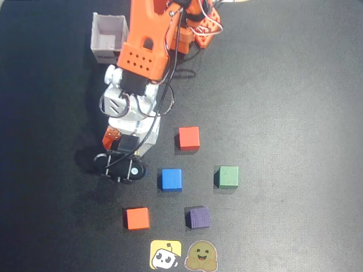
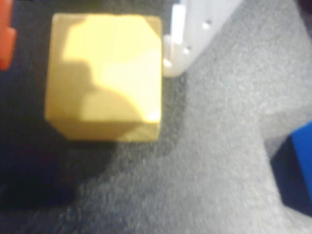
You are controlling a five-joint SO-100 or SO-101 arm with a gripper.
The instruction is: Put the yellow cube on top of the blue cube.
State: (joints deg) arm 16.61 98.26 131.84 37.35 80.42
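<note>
The yellow cube point(image 2: 105, 78) is in the upper left of the wrist view and rests on the dark mat. My gripper point(image 2: 90, 44) is open around it. The orange finger point(image 2: 6, 44) stands clear of the cube's left side with a dark gap between them. The white finger point(image 2: 178, 44) is right at the cube's right edge. In the overhead view the gripper point(image 1: 120, 164) is lowered at the left and hides the yellow cube. The blue cube point(image 1: 171, 179) sits just to its right, and its corner shows at the right edge of the wrist view point(image 2: 297, 170).
On the mat are a red cube point(image 1: 189, 137), a green cube point(image 1: 228, 177), a purple cube point(image 1: 198, 217) and an orange cube point(image 1: 138, 218). Two flat stickers point(image 1: 165, 255) lie at the front edge. A white open box point(image 1: 109, 37) stands beside the arm's base.
</note>
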